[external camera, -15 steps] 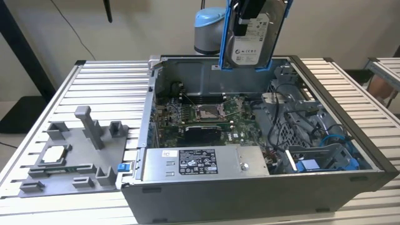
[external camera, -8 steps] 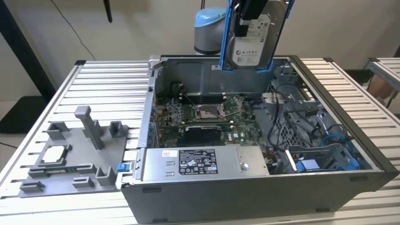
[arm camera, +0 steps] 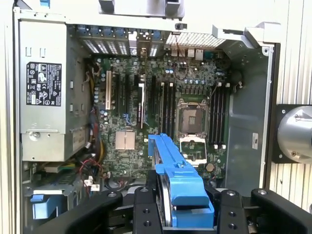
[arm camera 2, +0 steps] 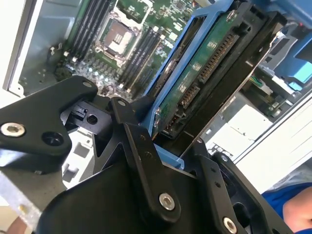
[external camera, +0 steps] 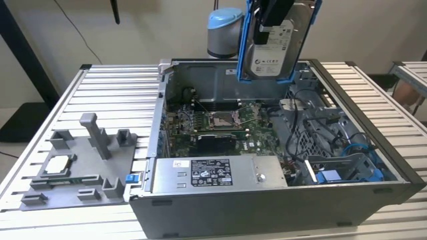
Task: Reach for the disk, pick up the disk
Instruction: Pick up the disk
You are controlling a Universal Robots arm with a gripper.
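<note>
The gripper [external camera: 272, 22] is pinching the disk [external camera: 275, 47] by its carrier frame between its black fingers [arm camera: 146, 207], so only that frame is separating hand from thing: the disk is hanging straight below the hand, toward six o'clock in the exterior view, with its long axis running upright and its white-labelled face turning toward that camera. Its blue carrier frame [arm camera: 180, 183] is sitting clamped between the finger links in the first wrist view, and in the second wrist view the disk's green circuit-board side [arm camera 2: 204, 73] is showing, still edged in blue. The disk is hovering clear above the open computer case [external camera: 373, 187], over its interior and well apart from the motherboard [arm camera: 161, 117] lying on the case floor. Inside the case, the grey power supply [external camera: 213, 172] is sitting along the near side, and a blue plastic bracket [external camera: 330, 177] is resting in the drive bay at about four o'clock, among loose cables.
</note>
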